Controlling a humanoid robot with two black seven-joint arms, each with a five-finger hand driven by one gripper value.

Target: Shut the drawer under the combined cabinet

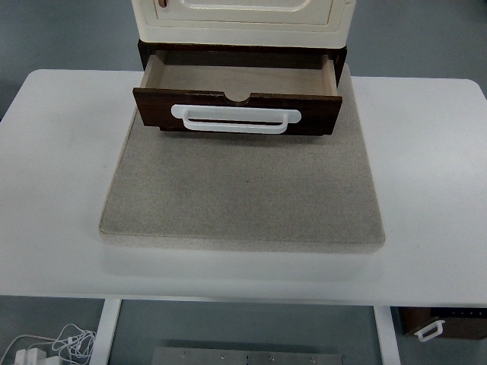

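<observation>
Dark-brown drawer (237, 111) under the cream cabinet (242, 19) stands pulled out, white handle (236, 119) untouched; you have the whole push left, and neither hand shows.

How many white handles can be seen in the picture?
2. One white handle is on the front of the open drawer, under the cabinet. A second, smaller handle shows at the bottom right, below the table edge. Others may be hidden.

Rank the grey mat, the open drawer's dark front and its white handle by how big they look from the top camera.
1. Grey mat, by far the largest.
2. Drawer front.
3. White handle, smallest, mounted on that front.
</observation>
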